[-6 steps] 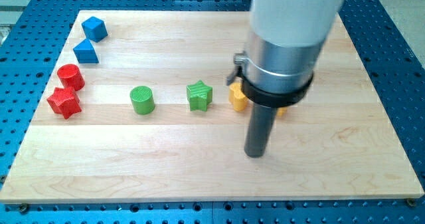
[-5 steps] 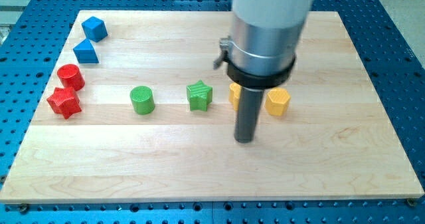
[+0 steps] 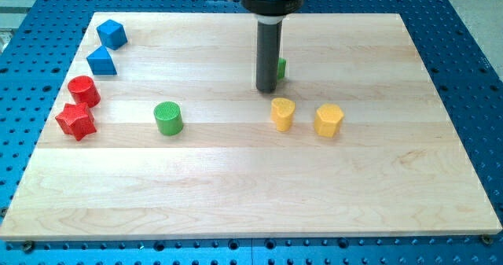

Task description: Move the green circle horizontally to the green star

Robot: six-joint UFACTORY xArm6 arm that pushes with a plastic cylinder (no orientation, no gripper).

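The green circle [image 3: 167,118] stands left of the board's middle. Only a green sliver of the green star [image 3: 280,68] shows, just right of my rod near the view's top centre; the rest is hidden behind the rod. My tip [image 3: 266,90] rests on the board right beside that sliver, far to the right of the green circle and a little higher in the view.
Two yellow blocks [image 3: 282,114] [image 3: 329,120] sit just below and to the right of the tip. A red cylinder [image 3: 82,90] and a red star [image 3: 76,121] are at the left edge. A blue cube [image 3: 111,34] and a blue triangle [image 3: 101,60] sit at the top left.
My tip has moved from below the yellow blocks up toward the view's top. The green star has gone from beside the left yellow block to up behind the rod. The green circle has not moved.
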